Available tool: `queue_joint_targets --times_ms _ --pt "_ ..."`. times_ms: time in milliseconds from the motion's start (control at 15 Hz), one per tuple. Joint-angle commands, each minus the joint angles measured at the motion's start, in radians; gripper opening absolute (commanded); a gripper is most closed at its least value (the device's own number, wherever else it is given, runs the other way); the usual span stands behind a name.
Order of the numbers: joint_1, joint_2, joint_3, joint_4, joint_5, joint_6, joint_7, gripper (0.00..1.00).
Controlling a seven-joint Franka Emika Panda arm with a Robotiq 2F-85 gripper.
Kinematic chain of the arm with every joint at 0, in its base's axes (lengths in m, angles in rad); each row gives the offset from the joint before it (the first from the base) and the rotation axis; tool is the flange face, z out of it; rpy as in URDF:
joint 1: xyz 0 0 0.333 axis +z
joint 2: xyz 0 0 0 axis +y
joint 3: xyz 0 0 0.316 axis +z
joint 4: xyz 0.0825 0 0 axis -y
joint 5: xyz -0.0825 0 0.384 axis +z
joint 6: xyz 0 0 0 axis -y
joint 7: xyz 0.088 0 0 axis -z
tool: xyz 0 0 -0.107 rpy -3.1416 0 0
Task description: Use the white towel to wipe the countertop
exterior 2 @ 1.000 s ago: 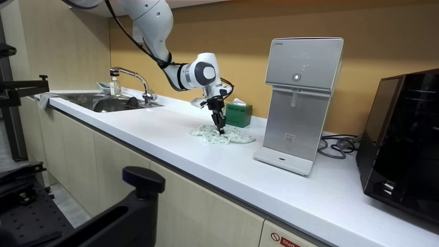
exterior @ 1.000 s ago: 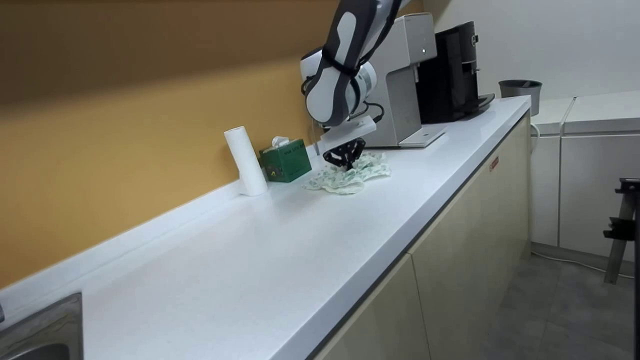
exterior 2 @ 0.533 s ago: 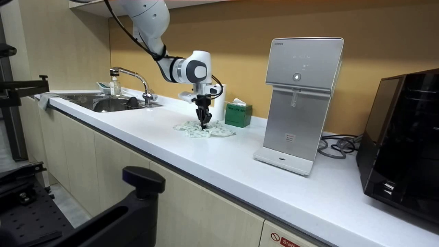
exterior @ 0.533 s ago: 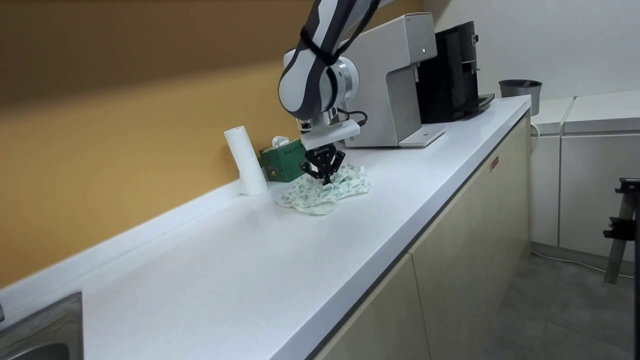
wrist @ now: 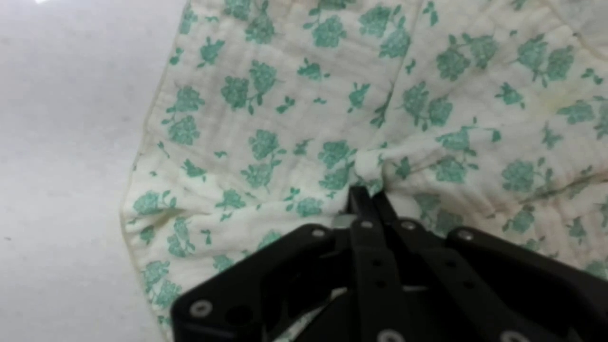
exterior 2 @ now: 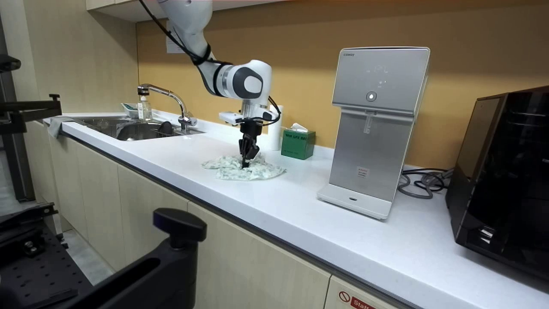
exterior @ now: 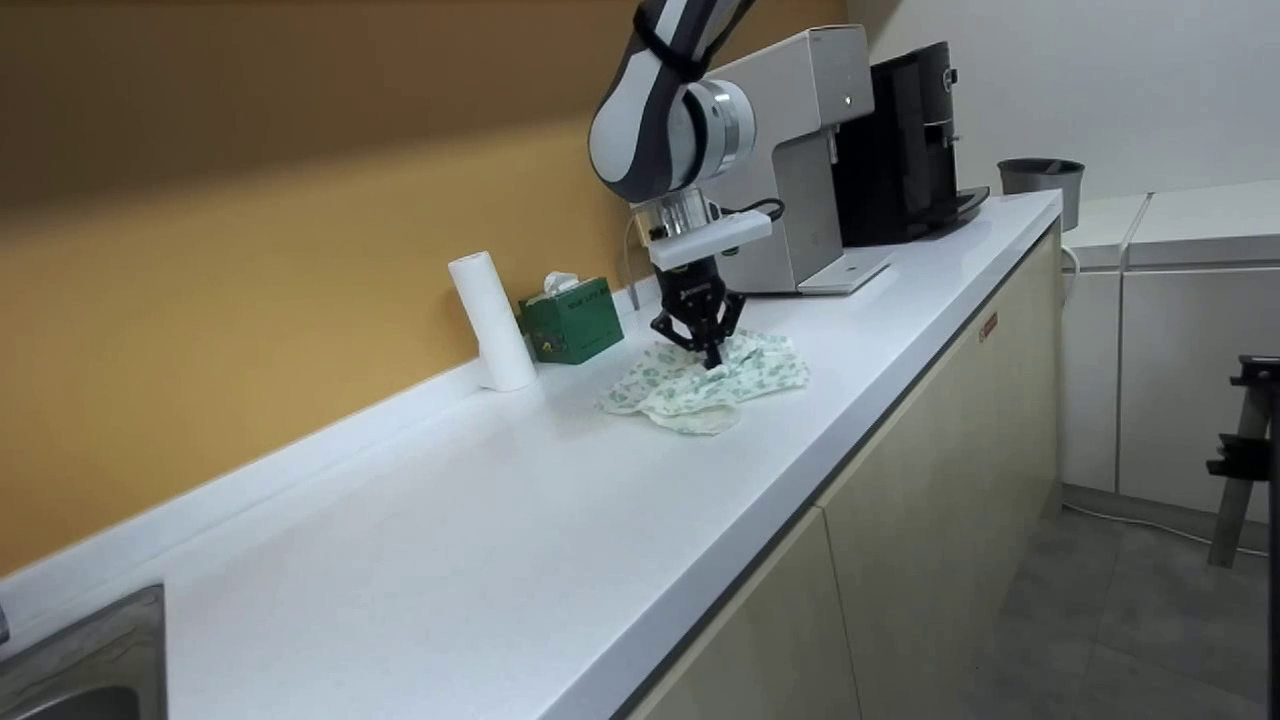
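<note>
The towel, white with green floral print, lies spread and wrinkled on the white countertop (exterior: 480,540). It shows in both exterior views (exterior: 655,390) (exterior 2: 233,172) and fills most of the wrist view (wrist: 285,109). My gripper (exterior: 712,360) points down at the towel's middle, and it also shows in an exterior view (exterior 2: 245,164). In the wrist view, the fingertips (wrist: 369,192) are together, with a pinched fold of towel rising between and just beyond them. The towel's underside and the part beneath the gripper are hidden.
A green tissue box (exterior: 572,322) and a white paper roll (exterior: 493,325) stand by the wall behind the towel. A silver water dispenser (exterior 2: 371,154) and a black appliance (exterior 2: 493,184) stand further along. A sink (exterior 2: 98,124) lies at the opposite end.
My gripper has dragged the towel along the counter, first toward the sink, then toward the counter's front edge. It has stayed pinched on the towel.
</note>
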Motion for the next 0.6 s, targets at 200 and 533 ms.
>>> queue_joint_targets --times_ms 200,533 --pt "-0.036 -0.032 -0.124 -0.132 -0.057 0.006 0.130 0.01" --pt "-0.062 0.034 -0.139 -0.056 -0.061 -0.001 0.164 0.01"
